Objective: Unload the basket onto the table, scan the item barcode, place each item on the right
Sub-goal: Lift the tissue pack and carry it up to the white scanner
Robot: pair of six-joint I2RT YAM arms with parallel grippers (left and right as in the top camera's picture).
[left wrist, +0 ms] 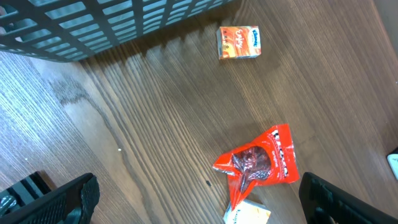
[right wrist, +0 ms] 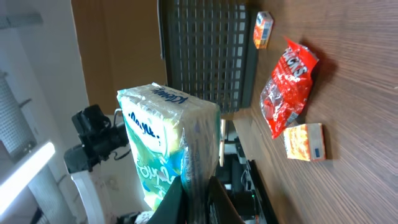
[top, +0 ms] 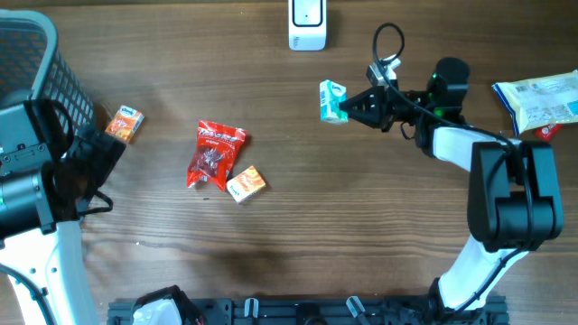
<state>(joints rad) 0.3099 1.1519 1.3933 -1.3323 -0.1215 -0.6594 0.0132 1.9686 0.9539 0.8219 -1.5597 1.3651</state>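
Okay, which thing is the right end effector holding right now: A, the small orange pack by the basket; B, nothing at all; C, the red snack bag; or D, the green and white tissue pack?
D: the right end effector is shut on the green and white tissue pack, while the red snack bag and the small orange pack by the basket lie well away from it.

Right arm up from the near table edge, elbow bent, forearm reaching left. Right gripper turned sideways, jaws pinched tight on a green-and-white tissue pack. Left arm at the left edge, white lower link, black wrist. Left gripper angled down over the tabletop, fingers spread wide, holding nothing.
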